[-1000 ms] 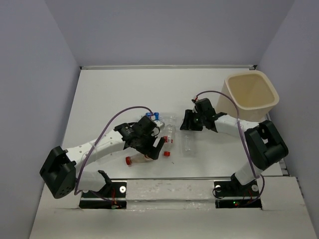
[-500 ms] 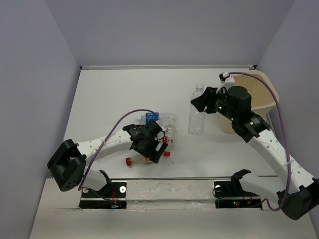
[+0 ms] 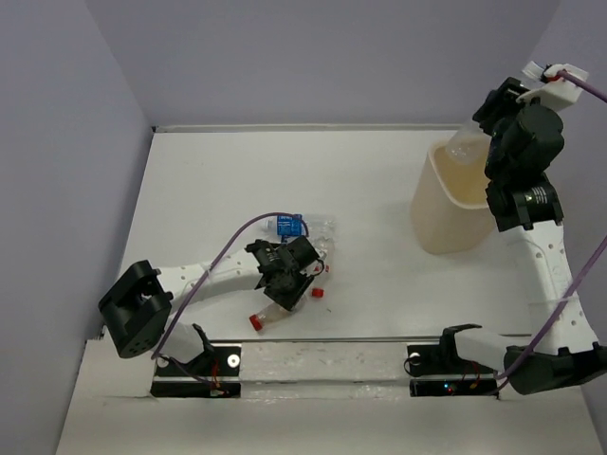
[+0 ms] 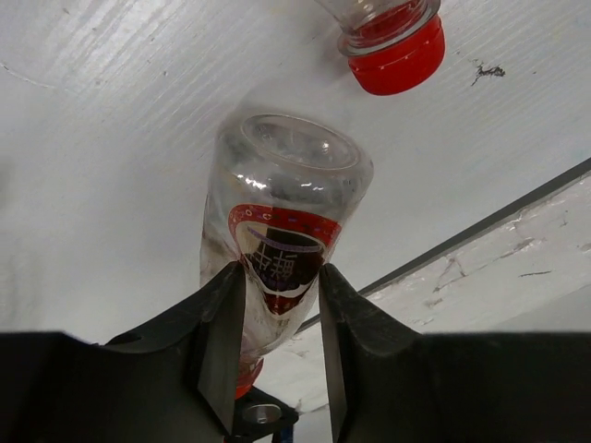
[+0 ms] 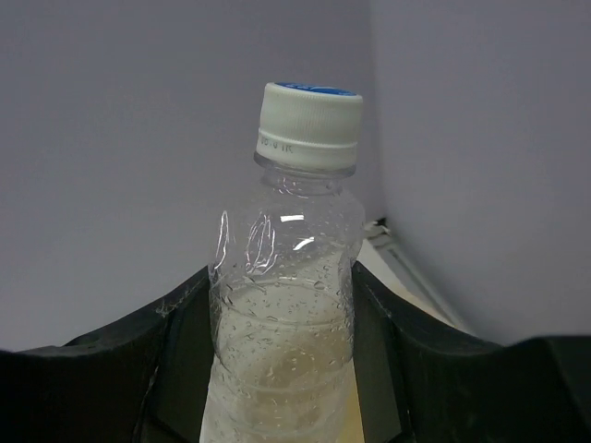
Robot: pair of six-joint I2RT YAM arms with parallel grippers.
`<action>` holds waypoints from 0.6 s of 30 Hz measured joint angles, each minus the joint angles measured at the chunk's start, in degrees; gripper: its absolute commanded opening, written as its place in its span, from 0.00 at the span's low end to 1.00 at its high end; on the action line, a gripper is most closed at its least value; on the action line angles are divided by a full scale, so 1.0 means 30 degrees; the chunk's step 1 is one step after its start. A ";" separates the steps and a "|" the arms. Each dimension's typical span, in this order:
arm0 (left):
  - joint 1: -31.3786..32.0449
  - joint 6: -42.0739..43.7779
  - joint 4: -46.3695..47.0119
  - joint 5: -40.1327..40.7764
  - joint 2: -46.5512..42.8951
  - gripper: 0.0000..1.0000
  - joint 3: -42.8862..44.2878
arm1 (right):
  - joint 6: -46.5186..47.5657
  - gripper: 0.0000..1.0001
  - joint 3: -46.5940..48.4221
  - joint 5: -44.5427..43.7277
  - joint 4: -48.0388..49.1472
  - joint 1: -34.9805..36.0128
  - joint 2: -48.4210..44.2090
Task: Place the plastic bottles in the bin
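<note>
The right gripper (image 5: 280, 281) has lifted its clamped white-capped bottle (image 3: 468, 145) over the bin (image 3: 444, 220); left gripper (image 4: 279, 277) grips red-labelled bottle (image 4: 286, 180).

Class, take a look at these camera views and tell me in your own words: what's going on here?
Two robot arms are clearing plastic bottles into a cream bin. The right end effector holds a clear white-capped bottle upright, high over the bin, not yet released. The left end effector is clamped on a red-labelled bottle low by the table. A blue-labelled bottle and a red-capped bottle lie nearby.
</note>
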State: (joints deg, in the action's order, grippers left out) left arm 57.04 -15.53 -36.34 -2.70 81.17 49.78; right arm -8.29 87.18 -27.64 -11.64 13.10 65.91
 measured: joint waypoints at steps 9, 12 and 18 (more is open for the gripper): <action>0.0124 -0.0240 -0.1107 0.1013 -0.0568 0.33 0.1603 | 0.0204 0.41 -0.4102 -0.1450 0.1559 -0.4233 0.0546; 0.0124 -0.0313 -0.1421 0.1115 -0.1027 0.33 0.3599 | 0.0160 0.79 -0.5107 -0.1224 0.1923 -0.4342 0.0539; 0.0124 -0.0328 -0.1231 0.1100 -0.1370 0.33 0.8123 | -0.0335 0.96 -0.6885 0.0080 0.1603 -0.4379 -0.0073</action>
State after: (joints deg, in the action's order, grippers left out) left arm 57.41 -16.51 -40.03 0.60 77.06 74.15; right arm -9.30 66.52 -27.40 -6.83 -0.03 65.69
